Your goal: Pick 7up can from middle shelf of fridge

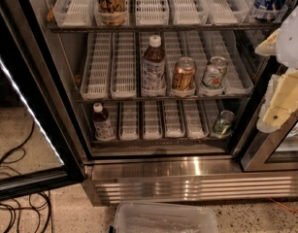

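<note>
while the tool (283, 89) hangs at the right edge, in front of the fridge (187, 178) and well apart from everything on the racks, we judge the task barely begun. the tool is open. past the clear bin (163, 217) on the floor, the door stands open. farther in, the 7up can (214, 73) stands on the middle shelf (114, 99), rightmost, just beside a copper can (183, 74). reaching in, gripping it and lifting it out all remain.
</note>
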